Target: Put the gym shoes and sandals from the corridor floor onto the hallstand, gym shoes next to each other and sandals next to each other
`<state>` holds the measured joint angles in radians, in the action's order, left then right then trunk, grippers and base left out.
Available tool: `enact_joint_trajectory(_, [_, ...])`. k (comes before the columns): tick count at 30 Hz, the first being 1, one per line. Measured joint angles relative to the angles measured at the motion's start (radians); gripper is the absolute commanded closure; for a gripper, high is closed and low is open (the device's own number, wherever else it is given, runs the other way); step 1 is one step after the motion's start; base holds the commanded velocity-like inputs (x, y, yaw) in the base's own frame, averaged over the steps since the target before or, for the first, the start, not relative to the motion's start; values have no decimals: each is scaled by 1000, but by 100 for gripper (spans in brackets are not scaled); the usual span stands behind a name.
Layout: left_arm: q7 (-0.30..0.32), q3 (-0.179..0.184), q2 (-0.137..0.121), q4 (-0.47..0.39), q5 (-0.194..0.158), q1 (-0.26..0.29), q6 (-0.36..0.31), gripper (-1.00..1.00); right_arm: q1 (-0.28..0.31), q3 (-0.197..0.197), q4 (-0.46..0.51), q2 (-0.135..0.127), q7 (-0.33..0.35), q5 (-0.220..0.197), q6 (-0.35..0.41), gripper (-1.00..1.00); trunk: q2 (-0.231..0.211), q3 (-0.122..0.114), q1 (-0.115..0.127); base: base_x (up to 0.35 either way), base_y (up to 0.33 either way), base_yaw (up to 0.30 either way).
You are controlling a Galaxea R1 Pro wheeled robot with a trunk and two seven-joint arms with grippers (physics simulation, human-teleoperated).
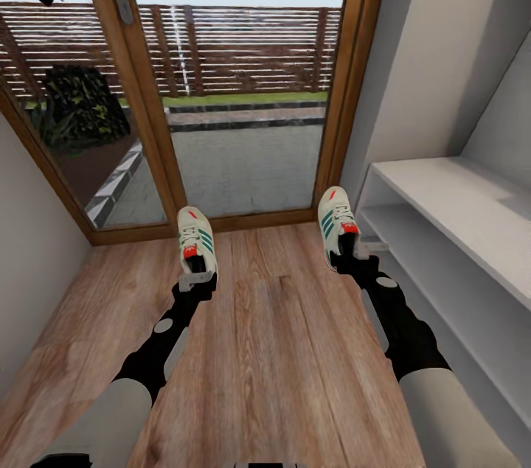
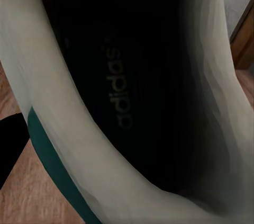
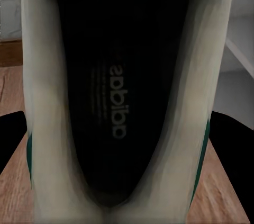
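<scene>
**Gym shoes gripped at the heels**

Gym shoes are hanging off the floor point(image 1: 280, 350), one in each pincer: the left pincer point(image 1: 196, 278) is closing on the left shoe point(image 1: 196, 234), the right pincer point(image 1: 352, 253) on the right shoe point(image 1: 336, 219). Light and soft-walled, they are probably best pinched at the stiff heel rim. The shoe rack point(image 1: 442, 195) is standing just right.

Cream-white, matt uppers on both gym shoes, the left one point(image 1: 196, 235) and the right one point(image 1: 337, 220), with flat green stripes and red-orange patches. Dark, dull insole inside each point(image 2: 127, 75) point(image 3: 114, 102), pale lettering printed on it. Light brown wood-grain planks across the corridor floor point(image 1: 287, 357), faintly satin. Smooth, matt grey-white shelves on the hallstand point(image 1: 457, 210). Warm brown wood door frame point(image 1: 144, 107) around clear glass.
</scene>
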<state>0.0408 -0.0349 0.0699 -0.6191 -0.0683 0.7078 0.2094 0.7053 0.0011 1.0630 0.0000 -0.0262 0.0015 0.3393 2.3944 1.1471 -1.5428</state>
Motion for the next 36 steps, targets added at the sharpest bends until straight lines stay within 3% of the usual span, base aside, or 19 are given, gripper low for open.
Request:
enact_joint_trajectory(7, [0,1,0,0,0,0,0,100,0,0,1,0,1,-1,0,100,0,-3,0,-227,214,-95])
enact_joint_trajectory(24, [0,-1,0,0,0,0,0,100,0,0,0,0,0,-2,0,100,0,-19,0,-238,238,-227])
enact_joint_trajectory(36, [0,0,0,0,0,0,0,100,0,0,0,0,0,-1,0,100,0,-30,0,-45,288,-246])
